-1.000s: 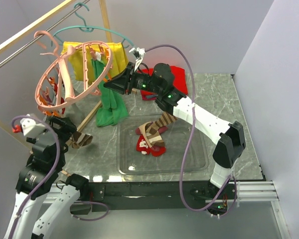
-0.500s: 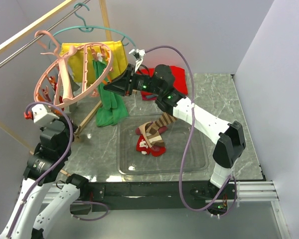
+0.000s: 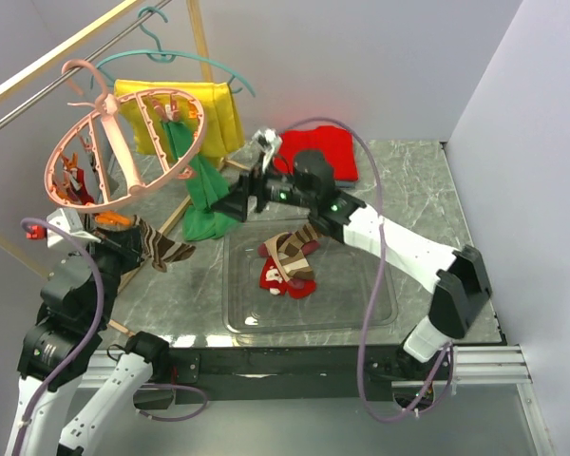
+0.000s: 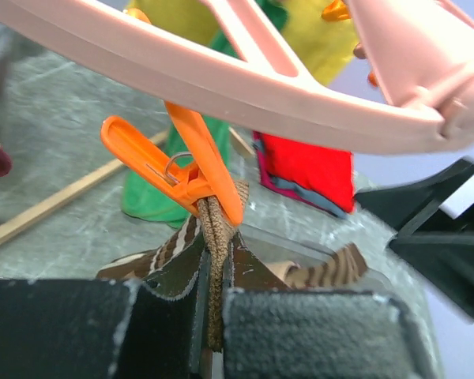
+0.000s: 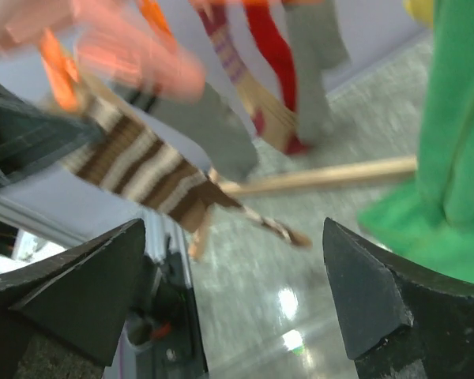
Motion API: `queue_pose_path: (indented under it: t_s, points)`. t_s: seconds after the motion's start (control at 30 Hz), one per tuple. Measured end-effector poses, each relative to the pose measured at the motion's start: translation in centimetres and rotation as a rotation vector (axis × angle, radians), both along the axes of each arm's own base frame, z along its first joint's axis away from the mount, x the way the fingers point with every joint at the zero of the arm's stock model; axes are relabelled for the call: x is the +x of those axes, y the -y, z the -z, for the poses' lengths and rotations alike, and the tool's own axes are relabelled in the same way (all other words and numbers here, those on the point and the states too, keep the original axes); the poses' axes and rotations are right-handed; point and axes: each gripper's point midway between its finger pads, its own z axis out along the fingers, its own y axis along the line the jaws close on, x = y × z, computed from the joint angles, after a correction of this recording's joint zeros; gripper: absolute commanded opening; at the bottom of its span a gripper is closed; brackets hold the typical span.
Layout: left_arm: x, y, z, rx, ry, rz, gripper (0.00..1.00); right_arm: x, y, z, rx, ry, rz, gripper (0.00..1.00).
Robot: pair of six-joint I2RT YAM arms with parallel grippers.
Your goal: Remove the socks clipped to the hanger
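At the pink ring hanger (image 3: 112, 138), we see the left gripper (image 4: 212, 324) clamped tight on the cuff of a brown striped sock (image 4: 213, 237), its two dark pads pressing the fabric from either side. Directly above the pads, an orange clip (image 4: 191, 170) hanging from the hanger's rim bites the same cuff, so the sock is gripped from below and clipped from above at once. From overhead, we find the sock trailing to the right of the left gripper, below the near edge of the ring and above the grey table (image 3: 408, 190). Other socks (image 3: 73, 176) dangle from clips at the ring's left side.

The right gripper (image 5: 229, 292) hangs wide apart with nothing between its fingers (image 5: 79, 284). It is clear of the hanger and just beside a green garment (image 3: 204, 195) that hangs down by the ring's far side. We see it facing the striped sock, which is blurred in its wrist view.

Loose socks (image 3: 287, 261) lie in a clear tray (image 3: 361, 294) on the table, below the right arm. A yellow shirt (image 3: 195, 109) hangs behind the ring, and a red garment (image 3: 323, 152) lies folded at the table's far edge.
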Motion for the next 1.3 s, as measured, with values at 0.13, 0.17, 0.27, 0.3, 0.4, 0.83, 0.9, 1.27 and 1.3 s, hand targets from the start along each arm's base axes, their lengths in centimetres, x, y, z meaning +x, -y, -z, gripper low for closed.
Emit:
queue_pose_path:
  t_s: [0.13,0.17,0.27,0.3,0.4,0.83,0.9,1.27,1.3]
  points:
    - [-1.0,0.6,-0.7,-0.024,0.018,0.051,0.01,-2.3,1.4,2.4,-0.057,0.019,0.052,1.00]
    - [-1.2,0.8,-0.8,-0.031,0.021,0.065,0.01,-2.9,1.4,2.8,-0.067,0.036,0.064,1.00]
    - [-1.8,1.3,-1.3,-0.056,0.035,0.099,0.02,-4.5,0.4,3.7,-0.087,0.083,0.066,1.00]
    - [-2.0,1.4,-1.5,-0.061,0.038,0.109,0.02,-5.4,-0.4,4.0,-0.092,0.104,0.053,1.00]
    - [-2.5,1.8,-2.0,-0.084,0.043,0.136,0.03,-8.1,-2.8,4.3,-0.079,0.152,-0.008,1.00]
    - [-3.8,2.3,-2.6,-0.145,0.066,0.172,0.06,-11.5,-12.1,4.4,-0.031,0.261,-0.108,0.90]
    - [-3.8,2.3,-2.7,-0.146,0.066,0.173,0.06,-11.6,-12.5,3.8,-0.016,0.272,-0.095,0.85]
    - [-3.9,2.4,-2.9,-0.157,0.069,0.180,0.35,-12.0,-13.8,2.1,0.042,0.287,-0.070,0.00]
    - [-3.9,2.4,-2.8,-0.156,0.069,0.180,0.42,-11.9,-13.8,2.1,0.043,0.287,-0.067,0.00]
